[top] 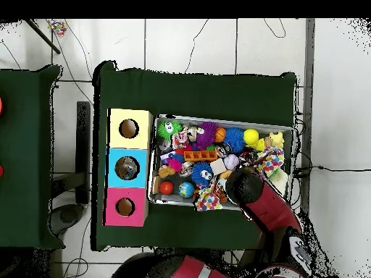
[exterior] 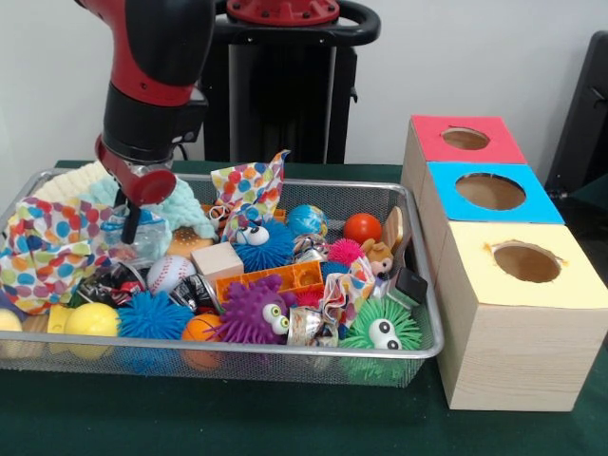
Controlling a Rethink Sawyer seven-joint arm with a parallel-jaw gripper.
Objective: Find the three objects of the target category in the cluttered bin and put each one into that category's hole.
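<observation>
Table (exterior: 190, 427): green cloth, and we see bin and boxes side by side so each drop is a short carry.
Bin (exterior: 423, 347): wire mesh, packed with spiky balls, smooth balls, blocks and wrappers; the target category isn't marked, so we can't name the three.
Boxes: red (exterior: 432, 150), blue (exterior: 445, 199), yellow (exterior: 494, 313), one hole on top of each.
Arm (exterior: 157, 57): reaching down over the bin's end farthest from the boxes.
Hand (exterior: 128, 228): dipped into the clutter by a clear plastic item (exterior: 142, 242); we can't tell how wide it stands or whether it holds anything.
</observation>
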